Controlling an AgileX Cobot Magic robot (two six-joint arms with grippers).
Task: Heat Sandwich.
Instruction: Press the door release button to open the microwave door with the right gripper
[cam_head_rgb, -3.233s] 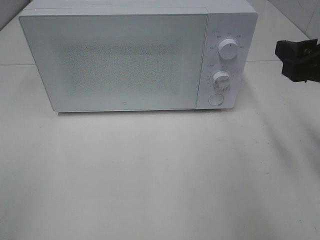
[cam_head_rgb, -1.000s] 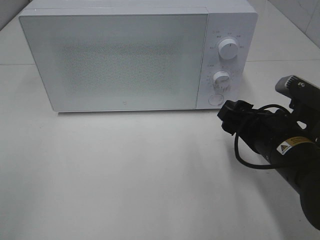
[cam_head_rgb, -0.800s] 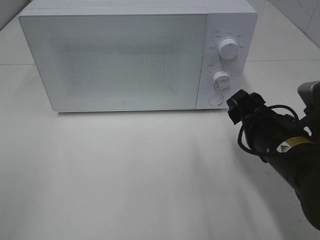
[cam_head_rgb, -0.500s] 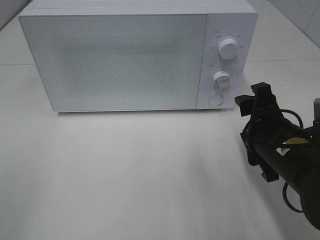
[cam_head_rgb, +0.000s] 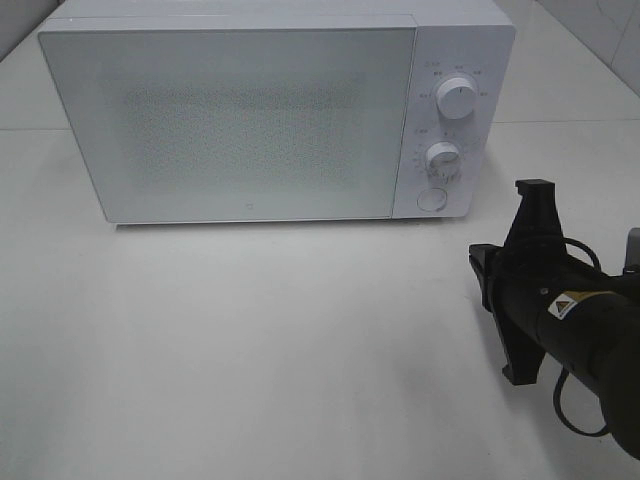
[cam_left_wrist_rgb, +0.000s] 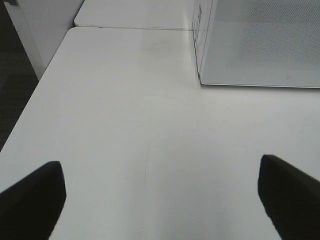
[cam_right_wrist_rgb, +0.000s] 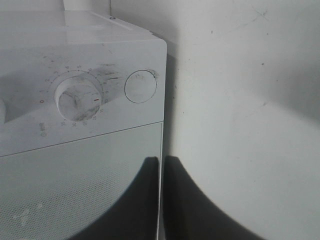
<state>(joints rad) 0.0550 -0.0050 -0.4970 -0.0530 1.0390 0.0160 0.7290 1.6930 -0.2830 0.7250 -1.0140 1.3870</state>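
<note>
The sandwich is not in view in any frame. The white microwave (cam_head_rgb: 250, 120) stands at the back with its door shut. My right gripper (cam_head_rgb: 478, 268) is shut and empty, turned on its side. It hovers over the table in front of and to the right of the microwave's round button (cam_head_rgb: 431, 199), apart from it. The right wrist view shows its closed fingertips (cam_right_wrist_rgb: 150, 200) pointing at the microwave's lower corner, with the button (cam_right_wrist_rgb: 140, 86) and the lower knob (cam_right_wrist_rgb: 77, 97) beyond. My left gripper (cam_left_wrist_rgb: 160, 200) is open and empty over bare table, left of the microwave (cam_left_wrist_rgb: 260, 45).
The microwave panel carries an upper knob (cam_head_rgb: 456, 98) and a lower knob (cam_head_rgb: 441, 158). White table (cam_head_rgb: 250, 340) spreads in front of the microwave. The table's left edge (cam_left_wrist_rgb: 30, 105) drops to a dark floor.
My right arm came in from the right edge to near the microwave's button. It then stayed nearly in place, and its open fingers closed. The microwave door stayed shut.
</note>
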